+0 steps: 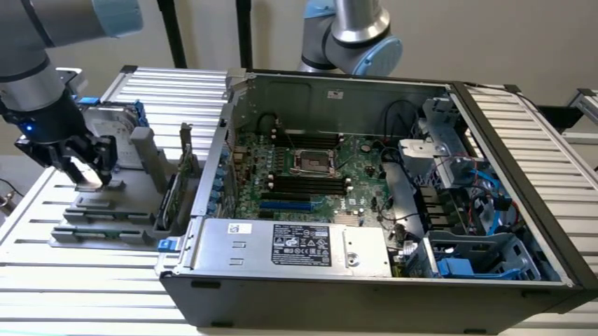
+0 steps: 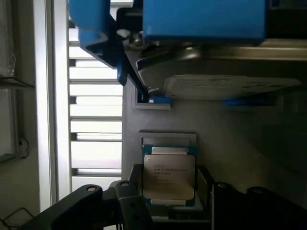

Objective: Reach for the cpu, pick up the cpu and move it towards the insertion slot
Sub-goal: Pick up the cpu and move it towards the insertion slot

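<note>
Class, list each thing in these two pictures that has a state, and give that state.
cpu, flat, metal top up, under the pincer.
insertion slot, dark centre bare, no chip in it.
computer case, lying on its side, open.
hard drive, upright in the grey fixture.
pincer, low at the fixture.

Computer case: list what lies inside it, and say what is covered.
Inside: a green motherboard with the insertion slot, black memory slots, a silver power supply and a blue drive bay. The part of the motherboard under the power supply is covered.
</note>
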{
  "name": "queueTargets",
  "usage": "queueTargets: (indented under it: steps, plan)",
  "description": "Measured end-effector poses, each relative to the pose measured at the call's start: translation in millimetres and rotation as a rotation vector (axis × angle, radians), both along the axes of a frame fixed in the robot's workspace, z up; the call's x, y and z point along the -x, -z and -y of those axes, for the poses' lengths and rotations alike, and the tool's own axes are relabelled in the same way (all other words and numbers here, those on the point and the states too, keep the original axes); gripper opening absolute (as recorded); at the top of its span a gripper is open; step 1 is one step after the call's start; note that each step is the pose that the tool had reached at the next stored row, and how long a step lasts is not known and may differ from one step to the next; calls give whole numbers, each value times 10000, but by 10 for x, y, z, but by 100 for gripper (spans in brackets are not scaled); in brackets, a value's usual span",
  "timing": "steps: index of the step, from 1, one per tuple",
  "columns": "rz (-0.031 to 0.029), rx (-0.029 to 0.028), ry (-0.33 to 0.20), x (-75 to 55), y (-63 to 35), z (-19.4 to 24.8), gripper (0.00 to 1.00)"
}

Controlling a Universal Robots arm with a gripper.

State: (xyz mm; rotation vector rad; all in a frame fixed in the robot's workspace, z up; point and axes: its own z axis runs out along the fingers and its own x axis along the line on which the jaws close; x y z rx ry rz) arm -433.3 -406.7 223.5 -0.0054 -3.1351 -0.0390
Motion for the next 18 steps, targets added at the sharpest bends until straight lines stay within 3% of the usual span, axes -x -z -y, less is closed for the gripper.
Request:
queueTargets:
  steps: [12, 18]
  plan:
    - [-1, 1, -1, -36, -545, 9, 54]
    - [2, -9, -14, -184, -818, 13, 54]
